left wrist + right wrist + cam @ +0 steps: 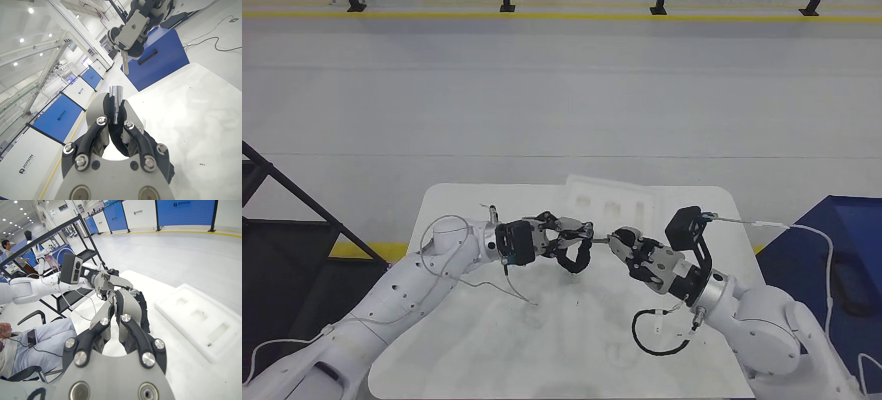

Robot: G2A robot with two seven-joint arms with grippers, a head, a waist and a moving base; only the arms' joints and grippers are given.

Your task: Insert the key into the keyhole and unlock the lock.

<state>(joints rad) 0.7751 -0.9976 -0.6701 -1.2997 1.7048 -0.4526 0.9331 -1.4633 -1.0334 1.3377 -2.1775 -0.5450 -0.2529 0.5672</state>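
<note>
Here, the key (125, 64) is clamped in the right end effector (122, 47), its tip held just short of the lock (115, 102), whose chrome cylinder is gripped by the left end effector (564, 238) above the desk (189, 113).

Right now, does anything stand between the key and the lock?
Nothing visible does. The silver metal key in the right end effector hangs apart from the chrome cylindrical lock gripped by the left end effector, with only open air between them.
</note>
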